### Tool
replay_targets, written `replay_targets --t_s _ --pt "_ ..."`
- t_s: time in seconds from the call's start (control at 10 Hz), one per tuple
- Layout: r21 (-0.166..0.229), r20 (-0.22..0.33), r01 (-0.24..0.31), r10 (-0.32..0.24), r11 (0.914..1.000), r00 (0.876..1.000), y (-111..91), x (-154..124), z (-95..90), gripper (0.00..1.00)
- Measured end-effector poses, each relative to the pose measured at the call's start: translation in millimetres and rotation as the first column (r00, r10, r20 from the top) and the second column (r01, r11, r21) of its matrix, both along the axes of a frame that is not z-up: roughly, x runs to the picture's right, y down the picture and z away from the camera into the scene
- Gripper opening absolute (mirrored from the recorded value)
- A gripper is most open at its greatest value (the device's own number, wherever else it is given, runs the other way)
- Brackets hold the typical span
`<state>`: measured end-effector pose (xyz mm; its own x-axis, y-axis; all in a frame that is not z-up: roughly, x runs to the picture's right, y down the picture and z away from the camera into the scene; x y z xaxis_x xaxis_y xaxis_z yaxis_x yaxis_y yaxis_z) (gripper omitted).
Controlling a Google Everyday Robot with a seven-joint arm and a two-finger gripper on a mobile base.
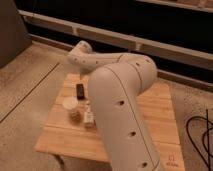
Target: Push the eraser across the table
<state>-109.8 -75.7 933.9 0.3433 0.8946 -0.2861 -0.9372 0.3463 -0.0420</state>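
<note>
Three small things are seen on the table [150, 107]: a dark eraser [79, 90], a white cup [71, 106] and a little pale bottle [89, 116]. The claw is not seen. It is hidden behind the fat white arm [117, 117], close to the arm's round end [80, 54], which is held over the back left part of the table. The claw is part open, but it cannot be told if anything is held in it. The eraser is laid flat just in front of that hidden claw, near the table's back left corner. Its long side is run from back to front, with one short end pointed at the round end and the other at the cup. The cup is found a bit farther from the claw, and the bottle is set just beside the cup.
</note>
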Motion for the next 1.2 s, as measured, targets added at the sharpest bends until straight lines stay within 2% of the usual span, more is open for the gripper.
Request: replay_targets --t_s 0.2,0.3,0.5,0.8,1.0,1.2 --pt "0.013 -0.069 -0.027 0.027 0.9996 0.997 3 21 8.9 0.65" --pt "0.025 -0.126 -0.067 0.069 0.9975 0.990 2 41 13.0 0.65" --pt "0.025 -0.172 -0.129 0.132 0.9913 0.976 7 60 18.8 0.65" --pt "-0.023 -0.169 -0.157 0.151 0.9872 0.974 29 47 35.3 0.65" --pt "-0.070 -0.154 -0.136 0.124 0.9882 0.980 48 28 49.2 0.65" --pt "-0.105 -0.159 -0.124 0.107 0.9867 0.981 58 25 59.4 0.65"
